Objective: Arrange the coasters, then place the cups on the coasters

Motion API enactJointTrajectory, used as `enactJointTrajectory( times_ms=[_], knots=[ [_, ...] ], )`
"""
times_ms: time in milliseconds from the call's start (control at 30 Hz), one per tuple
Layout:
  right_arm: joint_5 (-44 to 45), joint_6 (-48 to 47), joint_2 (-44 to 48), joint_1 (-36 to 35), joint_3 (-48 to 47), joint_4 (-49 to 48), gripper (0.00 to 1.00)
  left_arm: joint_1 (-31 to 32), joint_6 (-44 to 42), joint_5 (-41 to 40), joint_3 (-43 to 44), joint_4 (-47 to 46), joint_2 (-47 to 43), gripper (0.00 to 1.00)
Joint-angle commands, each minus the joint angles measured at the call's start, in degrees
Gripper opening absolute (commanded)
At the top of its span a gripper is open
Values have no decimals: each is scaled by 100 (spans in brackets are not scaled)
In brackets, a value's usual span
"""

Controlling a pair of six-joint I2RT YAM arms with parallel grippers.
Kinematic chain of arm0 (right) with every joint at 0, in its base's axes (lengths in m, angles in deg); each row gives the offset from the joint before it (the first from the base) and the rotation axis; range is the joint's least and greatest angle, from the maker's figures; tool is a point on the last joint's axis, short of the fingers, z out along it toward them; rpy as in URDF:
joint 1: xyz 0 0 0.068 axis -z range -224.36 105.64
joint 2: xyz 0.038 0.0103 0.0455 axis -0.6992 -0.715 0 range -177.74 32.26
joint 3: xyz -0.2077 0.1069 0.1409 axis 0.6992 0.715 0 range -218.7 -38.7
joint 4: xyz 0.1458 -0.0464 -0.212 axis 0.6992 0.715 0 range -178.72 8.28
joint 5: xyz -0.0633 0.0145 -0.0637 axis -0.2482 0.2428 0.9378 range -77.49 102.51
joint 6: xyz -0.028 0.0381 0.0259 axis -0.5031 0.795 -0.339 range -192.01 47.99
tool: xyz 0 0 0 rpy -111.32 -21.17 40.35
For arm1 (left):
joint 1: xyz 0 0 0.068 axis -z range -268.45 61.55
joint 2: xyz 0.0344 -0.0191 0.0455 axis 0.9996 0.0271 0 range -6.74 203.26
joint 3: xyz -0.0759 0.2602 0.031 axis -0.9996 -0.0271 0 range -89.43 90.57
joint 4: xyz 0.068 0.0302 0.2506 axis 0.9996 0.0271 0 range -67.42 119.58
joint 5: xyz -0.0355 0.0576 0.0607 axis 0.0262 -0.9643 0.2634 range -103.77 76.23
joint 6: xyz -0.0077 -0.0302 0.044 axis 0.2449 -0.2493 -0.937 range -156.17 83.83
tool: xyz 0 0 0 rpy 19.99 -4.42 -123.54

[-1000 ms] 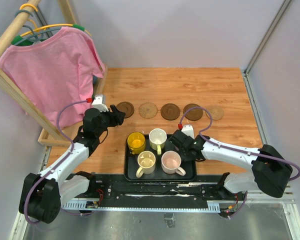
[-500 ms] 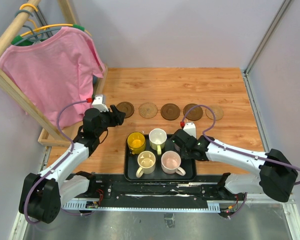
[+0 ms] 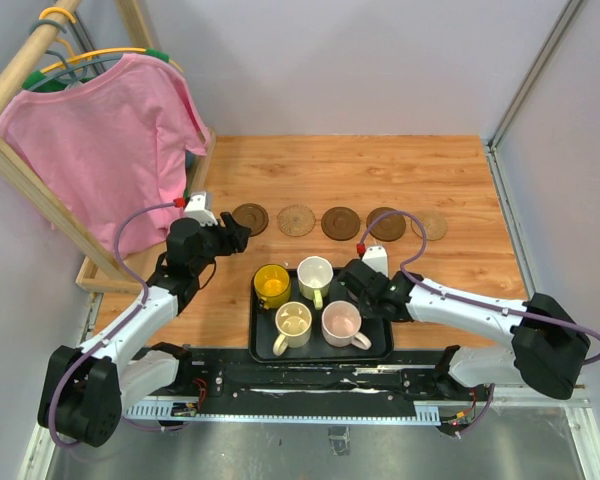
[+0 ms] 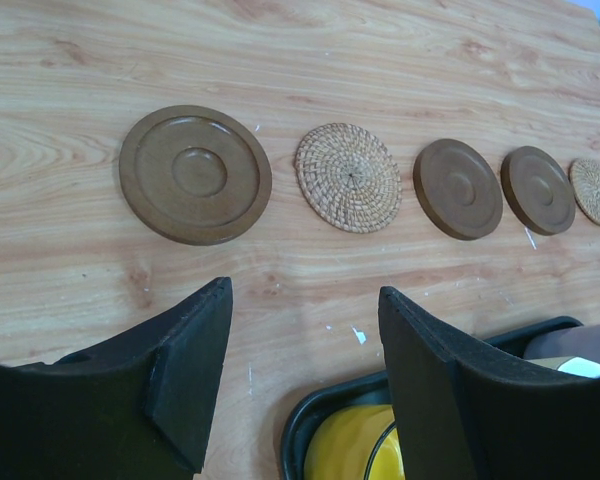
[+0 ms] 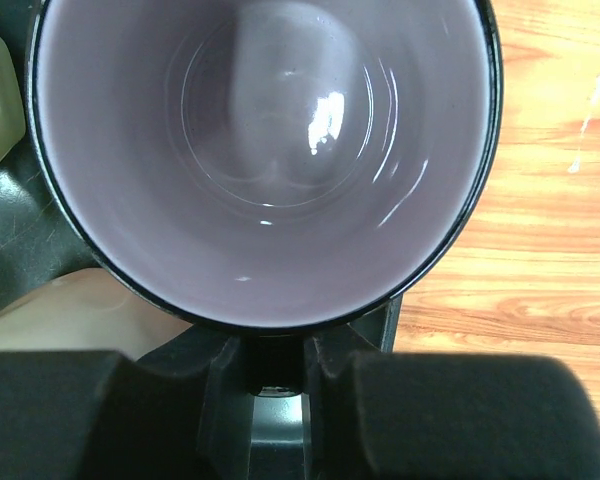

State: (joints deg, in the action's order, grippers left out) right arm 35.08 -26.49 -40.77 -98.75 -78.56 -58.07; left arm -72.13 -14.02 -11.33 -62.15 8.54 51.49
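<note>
Right fingers (image 5: 450, 420) flanking grey-purple mug (image 5: 270, 150) handle

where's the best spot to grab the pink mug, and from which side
Probably by its handle, coming from the near right. The pink mug stands upright in the tray, and the handle sticks out toward that corner, clear of the cream mug on its left.

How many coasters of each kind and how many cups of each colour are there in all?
Dark wooden coasters: 3
Woven coasters: 2
Yellow cup: 1
White cup: 1
Cream cup: 1
Pink cup: 1
Grey-purple cup: 1
Total: 10
</note>
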Motion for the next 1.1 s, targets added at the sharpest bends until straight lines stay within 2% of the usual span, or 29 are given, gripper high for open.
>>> enactJointTrajectory(
  times_ms=[0, 500, 767, 900, 1067],
  knots=[
    [245, 104, -69, -64, 42, 142, 1, 42, -40, -20, -63, -126, -57, 64],
    [1316, 45, 787, -546, -571, 878, 1, 46, -39, 155, -82, 55, -174, 63],
    [2443, -383, 1064, -526, -867, 900, 1, 51, 145, 470, -201, 386, -447, 63],
    [2734, -807, 1187, -235, -863, 709, 1, 137, 377, 631, -358, 607, -511, 62],
    [2547, -1530, 1475, 727, -760, 142, 1, 516, 509, 504, -456, 882, -489, 62]
  ],
)
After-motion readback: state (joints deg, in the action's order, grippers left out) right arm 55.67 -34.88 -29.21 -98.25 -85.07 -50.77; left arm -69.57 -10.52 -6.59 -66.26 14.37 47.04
